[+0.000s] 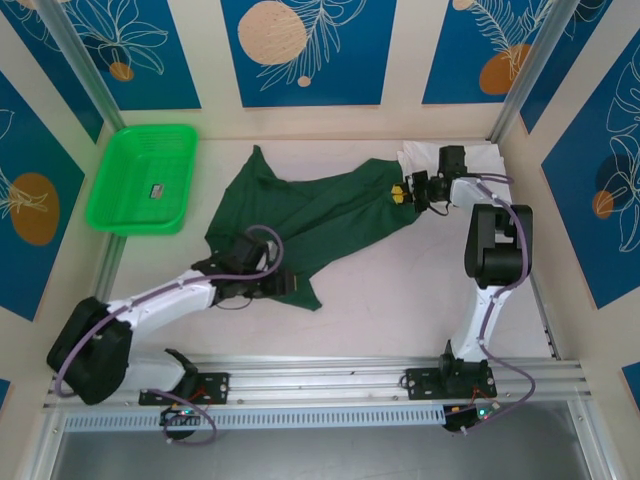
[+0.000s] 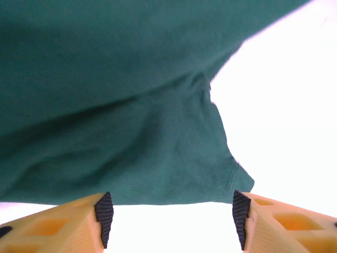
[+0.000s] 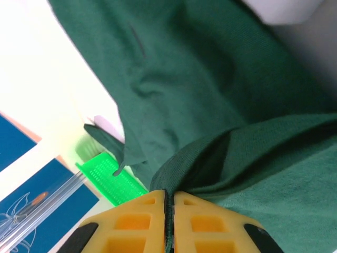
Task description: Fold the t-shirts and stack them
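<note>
Dark green t-shirt (image 1: pixel 300 215) lies crumpled and stretched across mid table (image 1: pixel 400 300), running from centre-left to far right. White t-shirt (image 1: pixel 485 155) sits at the far right corner, partly under the right arm, and the green shirt's right end meets it.

Right gripper (image 1: pixel 402 193) is at the green shirt's far-right end. In the right wrist view its fingers (image 3: pixel 142 221) are pressed together, pinching a fold of the green shirt (image 3: pixel 221 105) between the tips of the gripper (image 3: pixel 168 211).

Left gripper (image 1: pixel 283 284) is low over the shirt's near hem, close to its near corner. In the left wrist view the gripper (image 2: pixel 171 219) is spread wide, with black pads (image 2: pixel 103 216) apart and nothing clamped. The green cloth (image 2: pixel 131 116) edge is just ahead of the tips.

Bright green basket (image 1: pixel 140 178) is at the far left, apart from both shirts, with a small dark item (image 1: pixel 157 190) inside. The basket (image 3: pixel 113 182) also shows behind the cloth in the right wrist view.
</note>
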`<state>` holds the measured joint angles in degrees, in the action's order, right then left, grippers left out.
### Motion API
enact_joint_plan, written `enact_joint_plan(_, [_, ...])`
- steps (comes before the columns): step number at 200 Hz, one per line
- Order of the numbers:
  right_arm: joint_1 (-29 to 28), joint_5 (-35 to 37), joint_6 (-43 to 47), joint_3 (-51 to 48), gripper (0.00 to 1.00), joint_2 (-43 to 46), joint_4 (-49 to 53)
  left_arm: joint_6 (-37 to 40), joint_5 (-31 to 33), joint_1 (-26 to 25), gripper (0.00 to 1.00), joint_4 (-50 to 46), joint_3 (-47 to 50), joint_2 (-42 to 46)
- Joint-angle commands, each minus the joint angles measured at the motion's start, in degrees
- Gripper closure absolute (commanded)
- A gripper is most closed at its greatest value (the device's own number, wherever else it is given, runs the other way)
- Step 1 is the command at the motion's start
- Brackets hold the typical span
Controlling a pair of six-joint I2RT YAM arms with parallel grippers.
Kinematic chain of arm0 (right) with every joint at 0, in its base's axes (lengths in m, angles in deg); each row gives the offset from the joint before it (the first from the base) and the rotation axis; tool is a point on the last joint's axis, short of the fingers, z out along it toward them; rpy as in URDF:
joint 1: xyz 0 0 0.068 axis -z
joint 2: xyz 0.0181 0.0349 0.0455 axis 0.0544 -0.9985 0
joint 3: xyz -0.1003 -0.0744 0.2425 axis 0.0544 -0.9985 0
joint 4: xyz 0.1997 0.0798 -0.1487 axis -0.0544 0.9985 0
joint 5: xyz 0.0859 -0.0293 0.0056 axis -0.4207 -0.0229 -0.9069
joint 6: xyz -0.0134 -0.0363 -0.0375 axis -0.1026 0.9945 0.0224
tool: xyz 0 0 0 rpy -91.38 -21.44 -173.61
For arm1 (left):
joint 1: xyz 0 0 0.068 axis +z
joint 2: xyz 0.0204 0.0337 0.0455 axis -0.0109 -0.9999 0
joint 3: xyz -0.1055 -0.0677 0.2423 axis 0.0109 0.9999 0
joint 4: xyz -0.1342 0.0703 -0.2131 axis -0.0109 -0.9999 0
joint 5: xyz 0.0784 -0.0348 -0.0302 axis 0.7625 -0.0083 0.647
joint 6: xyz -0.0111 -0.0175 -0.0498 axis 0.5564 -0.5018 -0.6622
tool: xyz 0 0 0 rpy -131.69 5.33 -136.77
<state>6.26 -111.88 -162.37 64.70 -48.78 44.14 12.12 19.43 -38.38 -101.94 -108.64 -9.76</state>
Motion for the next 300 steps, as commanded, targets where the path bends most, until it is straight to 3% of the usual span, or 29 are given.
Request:
enact_joint_plan(1, [0.40, 0.84, 0.97, 2.00, 0.88, -2.02, 3.01, -1.44, 2.55, -3.09, 0.33, 1.51, -1.76, -4.52])
enact_joint_plan(19, [0.47, 0.91, 1.18, 2.35, 0.88, -2.89, 3.31, -1.33, 7.12, -4.65, 0.33, 0.78, -3.39, -8.73])
enact_joint_plan(36, [0.45, -0.01, 1.28, 2.11, 0.87, -2.90, 2.80, -1.37, 10.13, -4.85, 0.40, 0.49, -4.59, -12.53])
enact_joint_plan(40, [0.47, -0.18, 1.36, 1.96, 0.80, -2.71, 2.72, -1.37, 10.53, -4.85, 0.43, 0.68, -4.78, -13.16])
enact_joint_plan(49, [0.47, -0.16, 1.52, 1.60, 0.76, -2.26, 2.62, -1.56, 11.38, -4.80, 0.55, 1.17, -4.94, -14.15])
enact_joint_plan(73, [0.72, -0.87, 3.39, 0.99, 0.73, -0.76, 2.40, -1.55, 14.49, -4.68, 1.00, -0.38, -5.89, -14.08])
enact_joint_plan(136, [1.61, -2.64, 8.12, -3.61, 0.88, 8.03, 1.88, 2.56, 25.87, -4.11, 1.00, -16.01, -7.49, 10.29])
enact_joint_plan(158, [1.60, -2.90, 9.65, -6.68, 0.92, 11.98, 1.88, 5.03, 24.59, -3.63, 1.00, -22.27, -9.12, 18.72])
enact_joint_plan(183, [1.46, -1.60, 11.54, -10.34, 0.92, 16.58, 2.39, 7.22, 18.39, -3.57, 1.00, -29.20, -11.21, 22.88])
enact_joint_plan(195, [1.19, -1.16, 13.45, -12.05, 0.87, 18.35, 3.50, 7.49, 14.27, -3.54, 1.00, -30.97, -10.81, 23.21])
enact_joint_plan(216, [0.48, 2.13, 18.29, -15.60, 0.61, 21.38, 7.08, 6.06, 9.16, -3.65, 1.00, -29.43, -6.91, 23.04])
enact_joint_plan(238, [0.28, 5.91, 22.90, -21.12, 0.44, 24.66, 9.79, 3.20, 7.30, -3.70, 1.00, -25.97, -2.25, 23.21])
enact_joint_plan(270, [1.05, 11.59, 26.40, -27.57, 0.45, 25.87, 11.05, 0.89, 13.35, -3.58, 0.93, -26.01, -0.64, 24.32])
enact_joint_plan(300, [2.38, 14.06, 27.41, -29.81, 0.58, 25.48, 11.38, -1.41, 19.15, -3.45, 0.95, -24.55, -0.81, 25.12])
